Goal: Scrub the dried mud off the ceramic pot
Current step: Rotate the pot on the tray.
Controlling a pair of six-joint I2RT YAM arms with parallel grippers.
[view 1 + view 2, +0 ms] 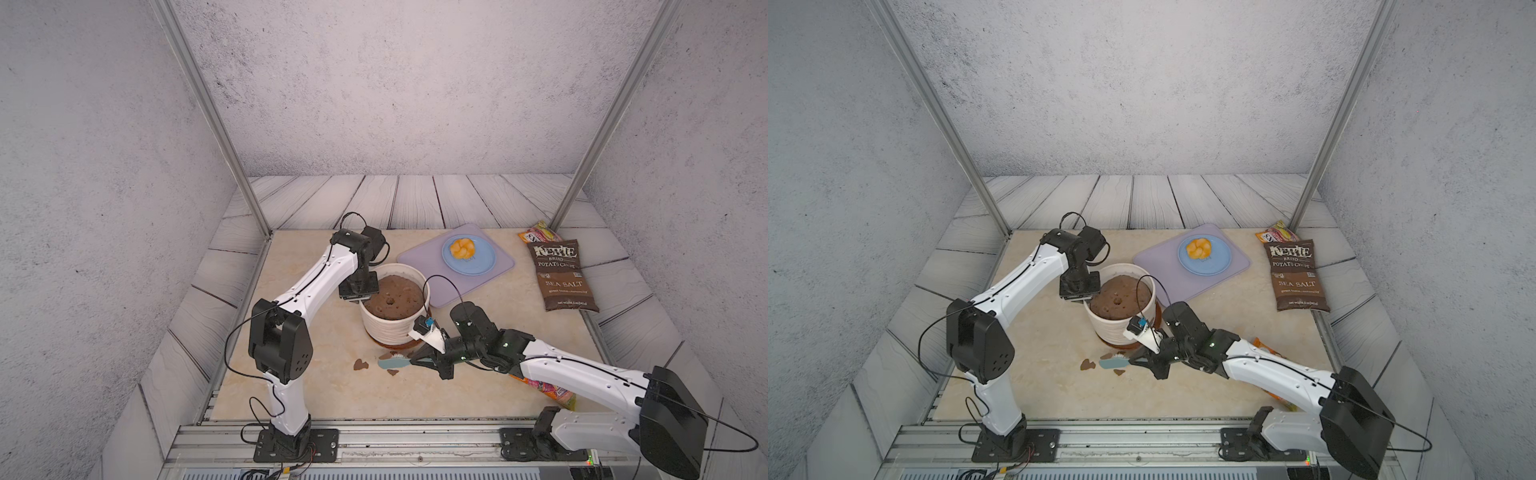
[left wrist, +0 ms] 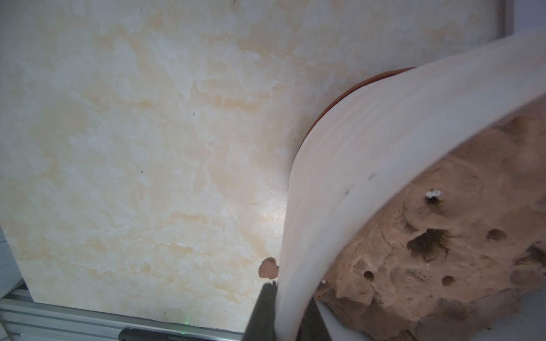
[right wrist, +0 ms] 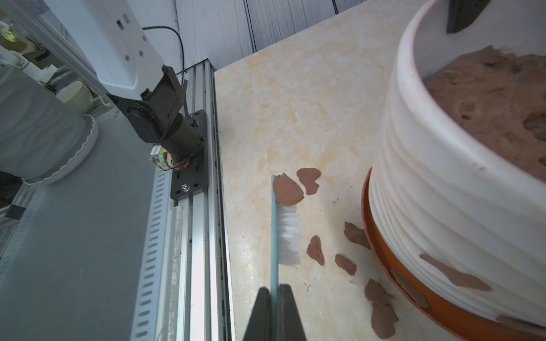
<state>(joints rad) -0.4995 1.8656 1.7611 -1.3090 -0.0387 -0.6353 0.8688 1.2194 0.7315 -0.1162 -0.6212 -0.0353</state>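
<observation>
The left pincer (image 1: pixel 358 298) is clenched on the rim of the cream ribbed ceramic pot (image 1: pixel 392 328), centre frame. Just below, the teal-handled white-bristled brush (image 1: pixel 392 363) lies left-right, bristles facing the pot, grasped by the right pincer (image 1: pixel 417 360). Brown dried mud (image 3: pixel 455 276) clings low on that near wall; loose flakes (image 3: pixel 308 180) strew the worktop (image 1: pixel 316 386) between.

pot (image 1: pixel 390 328): on saucer (image 1: pixel 388 345) — table (image 1: pixel 332 390) centre
dried mud (image 1: pixel 360 365): before pot, beside brush (image 1: pixel 392 363)
plate (image 1: pixel 482 266): on mat (image 1: pixel 419 257) — behind pot

Marbled tabletop (image 1: pixel 316 386) bears reddish saucer (image 3: pixel 461 321), dried mud flakes (image 1: pixel 360 365), purple mat (image 1: pixel 419 253); chip bag (image 1: pixel 563 276) at its edge.
</observation>
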